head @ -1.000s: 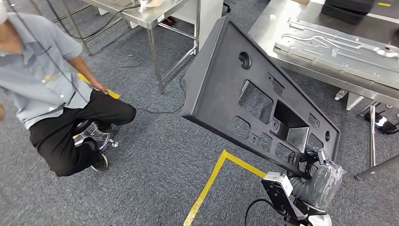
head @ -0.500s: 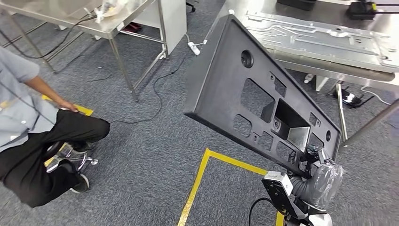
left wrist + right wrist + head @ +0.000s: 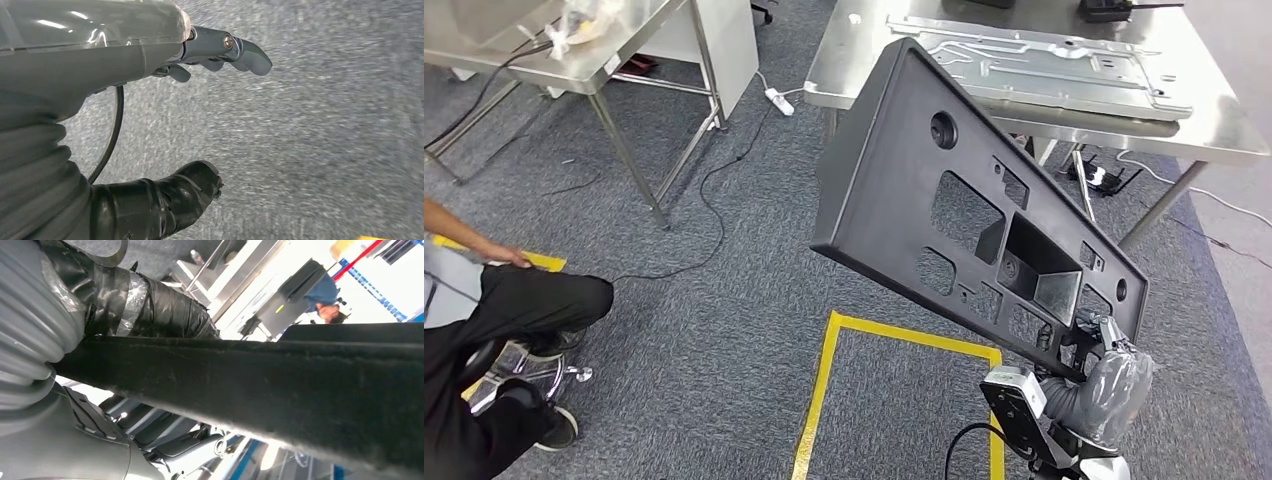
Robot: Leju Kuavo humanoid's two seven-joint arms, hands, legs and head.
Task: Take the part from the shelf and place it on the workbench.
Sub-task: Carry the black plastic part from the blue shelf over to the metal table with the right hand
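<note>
In the head view, the black panel (image 3: 964,215) is in the air, tilted, above the grey carpet and the yellow tape (image 3: 874,345). The right hand (image 3: 1104,375) holds it by its lower corner only. I judge the panel stiff and wide but not very heavy; its many cut-outs give good places for fingers. With one corner grip it may swing, so a hold nearer the middle edge would be safer. The workbench (image 3: 1214,125) stands ahead, with a metal plate (image 3: 1034,65) lying on it.

Compared with a second ago, the whole picture has shifted: the camera turned, the workbench is now more centred, and the seated person (image 3: 494,330) is nearer the left border. The panel keeps the same place in the hand.

In the left wrist view, the left hand (image 3: 200,115) hangs over the carpet, fingers apart, holding nothing.

In the right wrist view, the taped thumb presses on the panel's edge.
</note>
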